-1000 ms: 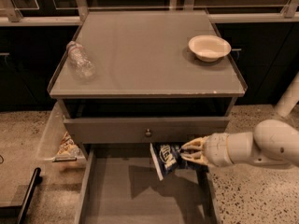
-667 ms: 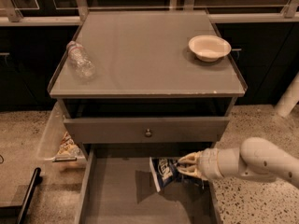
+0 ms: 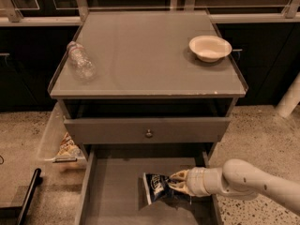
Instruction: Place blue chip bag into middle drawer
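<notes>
The blue chip bag is dark blue with white lettering and hangs low inside the open middle drawer, a wide grey box with a flat floor. My gripper reaches in from the right on a white arm and is shut on the bag's right edge. The bag is at or just above the drawer floor, near the middle; I cannot tell if it touches.
A drawer front with a small brass knob sits just above the open drawer. On the cabinet top lie a clear plastic bottle at the left and a cream bowl at the right. A clear bin with snack bags stands left of the cabinet.
My gripper has carried the blue chip bag downward and a little left, from just below the knob drawer's front to deep inside the open drawer.
</notes>
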`<state>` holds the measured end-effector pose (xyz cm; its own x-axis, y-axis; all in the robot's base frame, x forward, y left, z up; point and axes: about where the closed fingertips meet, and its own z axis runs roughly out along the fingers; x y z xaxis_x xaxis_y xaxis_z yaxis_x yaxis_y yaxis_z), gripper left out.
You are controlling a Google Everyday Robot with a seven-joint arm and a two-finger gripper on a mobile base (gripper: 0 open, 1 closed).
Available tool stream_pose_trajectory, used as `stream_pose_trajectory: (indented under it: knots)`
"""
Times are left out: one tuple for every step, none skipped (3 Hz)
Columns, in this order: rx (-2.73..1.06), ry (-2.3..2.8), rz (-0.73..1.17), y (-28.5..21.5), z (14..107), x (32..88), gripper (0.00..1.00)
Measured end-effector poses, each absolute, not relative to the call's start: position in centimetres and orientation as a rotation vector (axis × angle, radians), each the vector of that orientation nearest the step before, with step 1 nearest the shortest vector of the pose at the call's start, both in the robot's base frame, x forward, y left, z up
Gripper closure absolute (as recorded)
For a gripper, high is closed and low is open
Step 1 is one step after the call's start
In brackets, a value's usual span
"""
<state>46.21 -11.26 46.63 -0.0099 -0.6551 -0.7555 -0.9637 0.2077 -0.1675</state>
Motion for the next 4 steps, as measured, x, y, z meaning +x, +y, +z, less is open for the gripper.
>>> stream_pose_trajectory:
  knots:
    - [-1.484, 1.773, 0.555, -10.3, 42.6, 46.1, 1.0]
    - [-1.486, 1.787, 0.56, -9.3, 40.0, 46.4, 1.0]
    - [-1.485, 1.788, 0.562, -9.3, 39.9, 46.4, 0.81]
    - [-1.485, 1.788, 0.562, -9.3, 39.9, 46.4, 0.59]
